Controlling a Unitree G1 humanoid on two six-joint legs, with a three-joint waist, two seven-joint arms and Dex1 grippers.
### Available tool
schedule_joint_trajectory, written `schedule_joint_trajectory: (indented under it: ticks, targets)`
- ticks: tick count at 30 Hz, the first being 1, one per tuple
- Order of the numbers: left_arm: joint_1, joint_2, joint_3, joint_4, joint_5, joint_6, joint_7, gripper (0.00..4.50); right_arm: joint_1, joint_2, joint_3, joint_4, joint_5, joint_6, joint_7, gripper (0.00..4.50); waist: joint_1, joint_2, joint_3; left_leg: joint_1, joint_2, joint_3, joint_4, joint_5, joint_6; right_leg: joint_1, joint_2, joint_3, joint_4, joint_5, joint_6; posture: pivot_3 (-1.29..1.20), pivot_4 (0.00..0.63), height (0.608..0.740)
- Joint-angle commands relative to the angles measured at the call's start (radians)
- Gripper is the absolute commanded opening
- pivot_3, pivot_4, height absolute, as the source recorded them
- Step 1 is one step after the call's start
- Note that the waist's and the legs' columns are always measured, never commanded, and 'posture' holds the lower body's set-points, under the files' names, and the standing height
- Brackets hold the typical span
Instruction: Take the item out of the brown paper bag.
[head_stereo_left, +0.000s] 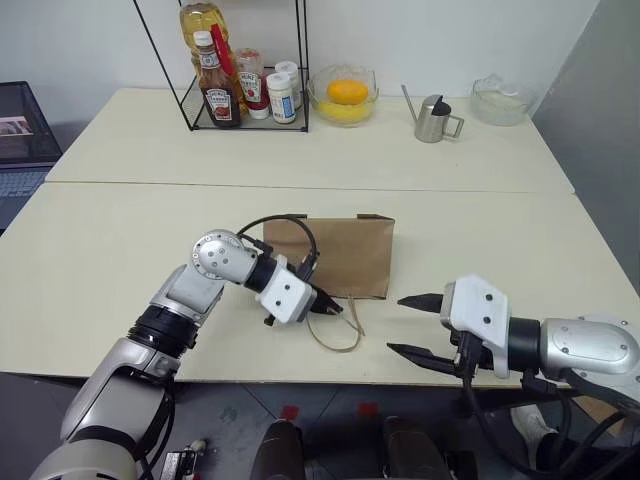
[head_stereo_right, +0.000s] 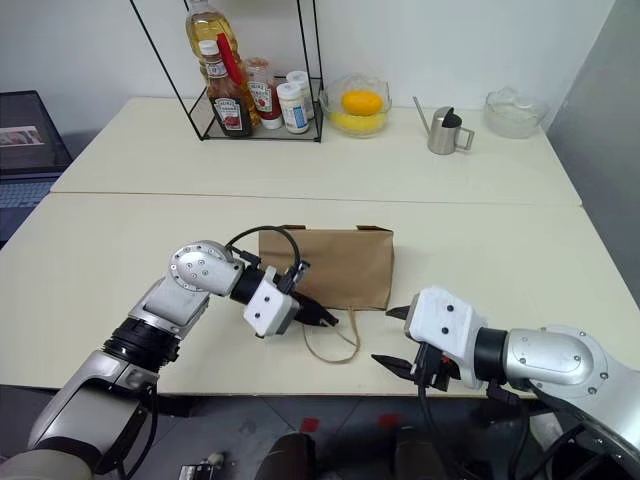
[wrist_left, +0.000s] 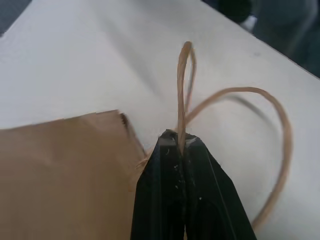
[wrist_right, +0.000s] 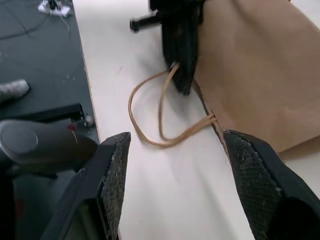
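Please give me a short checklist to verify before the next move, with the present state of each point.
1. Left end effector shut on one cord handle: ok.
2. Right end effector open, near the bag mouth: ok.
3. Brown paper bag lying flat on the table: ok.
4. Bag mouth open enough to reach in: not ok.
5. Bottle inside the bag: cannot tell.
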Motion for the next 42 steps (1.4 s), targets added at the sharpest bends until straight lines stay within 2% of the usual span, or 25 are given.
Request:
schedule_joint_trajectory:
  ticks: [1, 3, 7, 13, 18, 25, 28, 35, 42]
  targets:
    - [-0.018, 0.007, 0.066, -0.050, -0.047, 0.113, 0.040, 0.02, 0.043, -0.036, 0.077, -0.009, -0.206, -0.183, 0.067, 3.11, 0.000, 0.000, 0.000, 0.000, 0.000, 0.000, 0.000, 0.000, 0.000, 0.000, 0.000, 0.000, 0.000, 0.000, 0.000, 0.00, 0.150, 0.740]
    - [-0.020, 0.011, 0.088, -0.061, -0.053, 0.170, 0.056, 0.02, 0.087, -0.034, 0.131, 0.054, -0.343, -0.331, 0.088, 3.11, -0.001, 0.000, 0.000, 0.000, 0.000, 0.000, 0.000, 0.000, 0.000, 0.000, 0.000, 0.000, 0.000, 0.000, 0.000, 0.00, 0.150, 0.740]
    - [-0.021, 0.016, 0.108, -0.082, -0.050, 0.227, 0.075, 0.02, 0.123, 0.019, 0.175, 0.147, -0.495, -0.529, 0.104, 3.11, -0.001, 0.000, 0.000, 0.002, 0.000, 0.000, 0.000, 0.000, 0.000, 0.001, 0.000, 0.000, 0.000, 0.000, 0.000, 0.00, 0.150, 0.740]
    - [-0.011, 0.000, 0.144, -0.120, -0.080, 0.342, 0.119, 0.02, 0.036, 0.155, 0.328, 0.327, -0.786, -0.840, 0.106, 3.11, -0.002, 0.000, 0.000, 0.006, 0.000, 0.000, -0.001, 0.000, 0.000, 0.006, 0.000, 0.001, -0.001, 0.000, 0.000, 0.00, 0.150, 0.740]
    - [-0.004, -0.002, 0.146, -0.124, -0.078, 0.348, 0.123, 0.02, -0.069, 0.300, 0.421, 0.501, -0.946, -0.948, 0.098, 3.11, -0.002, 0.000, 0.000, 0.007, 0.000, 0.000, -0.001, 0.000, 0.000, 0.006, 0.000, 0.000, -0.001, 0.000, 0.000, 0.00, 0.150, 0.740]
    - [0.019, 0.004, 0.153, -0.134, -0.075, 0.340, 0.117, 0.02, -0.151, 0.438, 0.479, 0.657, -1.059, -0.990, 0.107, 3.11, -0.001, 0.000, 0.000, 0.007, 0.000, 0.000, -0.001, 0.002, -0.004, 0.006, 0.000, 0.000, -0.001, 0.000, 0.000, 0.00, 0.150, 0.740]
    - [0.023, 0.004, 0.154, -0.138, -0.075, 0.340, 0.116, 0.00, -0.156, 0.455, 0.479, 0.696, -1.062, -1.004, 0.124, 2.47, 0.001, 0.000, 0.000, 0.007, 0.000, 0.001, -0.001, 0.002, -0.004, 0.006, 0.000, 0.000, -0.001, 0.000, 0.000, 0.00, 0.150, 0.740]
    - [0.017, 0.001, 0.156, -0.134, -0.077, 0.339, 0.116, 0.00, -0.159, 0.456, 0.477, 0.748, -1.055, -1.016, 0.173, 0.03, 0.000, 0.000, 0.000, 0.007, 0.000, 0.001, -0.001, 0.001, -0.002, 0.006, 0.000, 0.000, 0.000, 0.000, 0.000, 0.00, 0.150, 0.740]
    - [-0.054, -0.017, 0.196, -0.133, -0.130, 0.473, 0.157, 0.00, -0.140, 0.448, 0.476, 0.759, -1.047, -0.987, 0.221, 0.03, 0.002, -0.001, 0.000, 0.007, 0.000, 0.000, -0.001, 0.000, -0.001, 0.006, 0.000, 0.000, 0.000, 0.000, 0.000, 0.00, 0.150, 0.740]
